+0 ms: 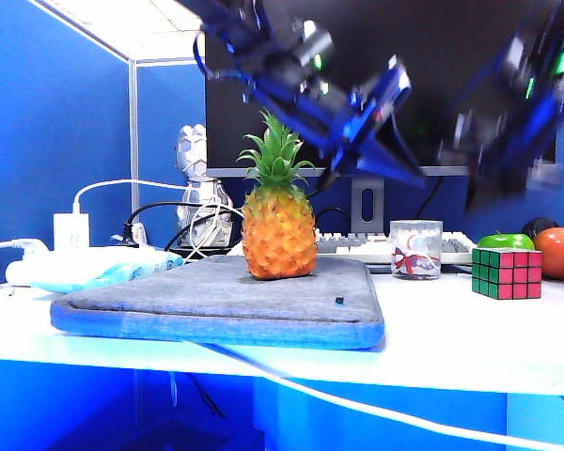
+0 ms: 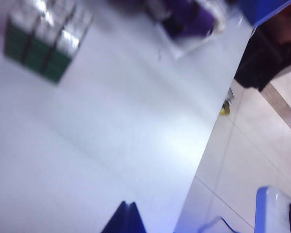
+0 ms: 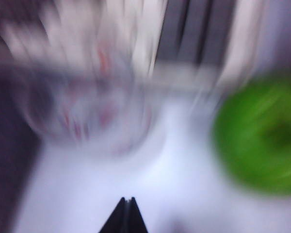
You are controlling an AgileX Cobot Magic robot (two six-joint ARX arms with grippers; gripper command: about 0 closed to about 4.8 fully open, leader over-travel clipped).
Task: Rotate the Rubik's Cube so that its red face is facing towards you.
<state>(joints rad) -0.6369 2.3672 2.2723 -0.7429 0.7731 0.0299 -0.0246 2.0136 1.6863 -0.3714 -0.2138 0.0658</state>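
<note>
In the exterior view the cube (image 1: 507, 272) sits on the white table (image 1: 451, 348) at the right, just in front of a green apple (image 1: 506, 241) and beside a red fruit (image 1: 558, 251), with a glass (image 1: 415, 248) a little to its left; the red face (image 1: 520, 273) shows on the side turned toward the camera and slightly right, the green face on the left. A pineapple (image 1: 278, 221) stands on a grey pad (image 1: 221, 301) mid-table. Both arms hang high above the table: the left gripper (image 1: 376, 155) above the pineapple and glass, the right gripper (image 1: 498, 183) blurred above the cube, neither touching anything. In the left wrist view the cube (image 2: 43, 41) lies well apart from the closed-looking finger tips (image 2: 127, 221), which meet in a point with no gap, over bare table near its edge. In the right wrist view all is smeared by motion; the glass (image 3: 82, 97) and apple (image 3: 259, 136) are recognisable, the cube is not in sight, and the finger tips (image 3: 126, 216) are pressed together. My reading: this is the approach step, nothing gripped yet. Next, one gripper would need to part its fingers, come down over the cube, clamp it and turn it about the vertical so red squarely faces front
</note>
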